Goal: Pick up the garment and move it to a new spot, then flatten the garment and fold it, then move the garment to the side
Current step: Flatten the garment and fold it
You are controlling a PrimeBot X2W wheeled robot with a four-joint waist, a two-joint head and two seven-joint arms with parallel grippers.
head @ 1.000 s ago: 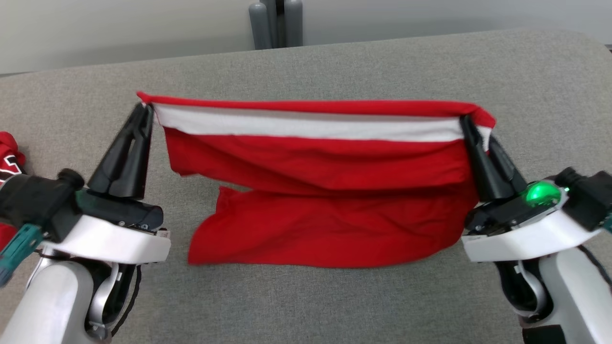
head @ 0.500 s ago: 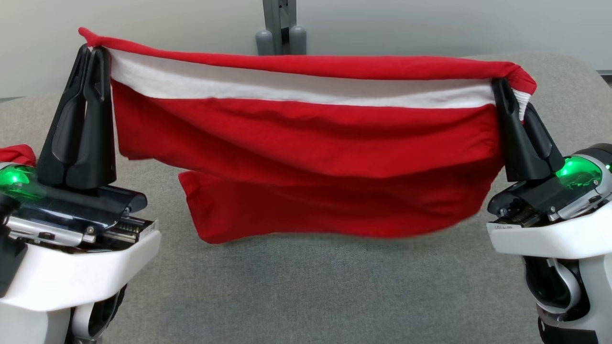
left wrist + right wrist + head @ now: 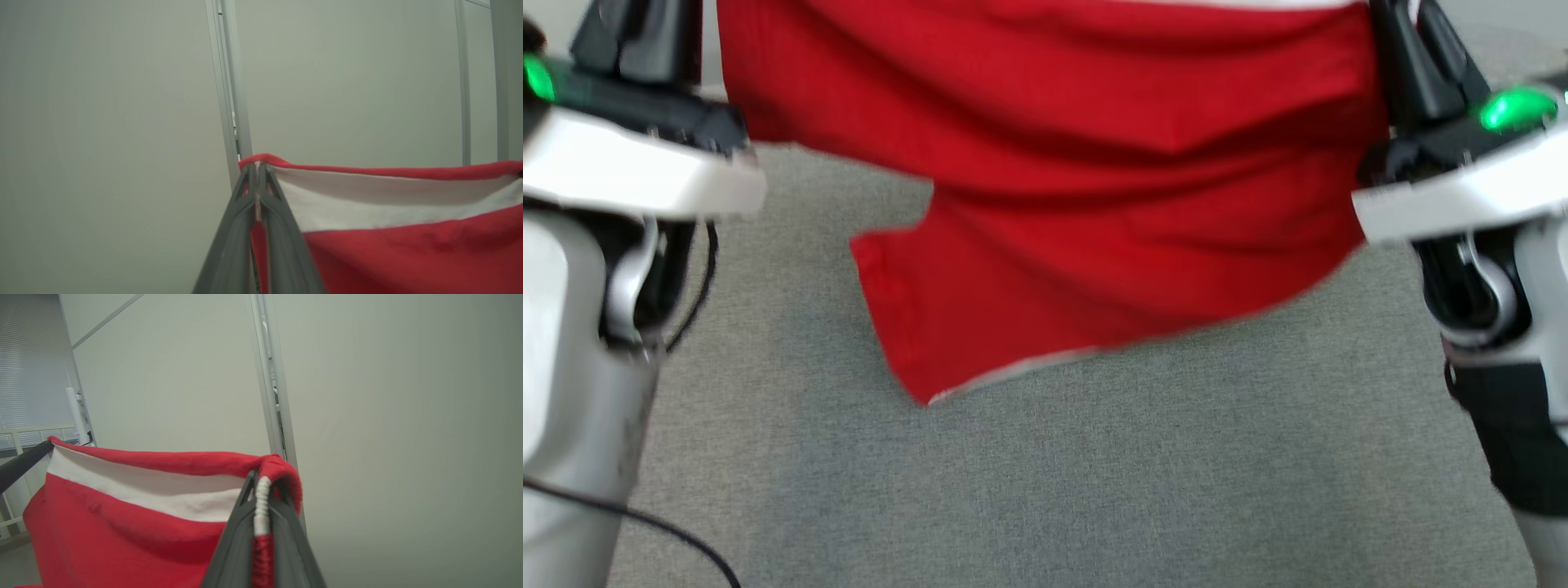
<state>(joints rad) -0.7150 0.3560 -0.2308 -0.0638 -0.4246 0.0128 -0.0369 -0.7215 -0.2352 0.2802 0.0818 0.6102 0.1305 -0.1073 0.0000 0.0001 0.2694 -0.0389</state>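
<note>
We hold the red cloth garment with a white band [image 3: 1078, 147] aloft above the grey fabric-covered counter [image 3: 1045, 490], left jaws and right jaws each pinching a top corner and set well apart (so gravity can pull it flat, we judge).

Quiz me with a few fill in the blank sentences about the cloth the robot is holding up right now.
The garment is mainly ____ in colour.
The band just below its top edge is ____.
The left gripper and the right gripper are both ____ on it.
The surface beneath it is ____.
Missing words: red; white; shut; grey.
</note>
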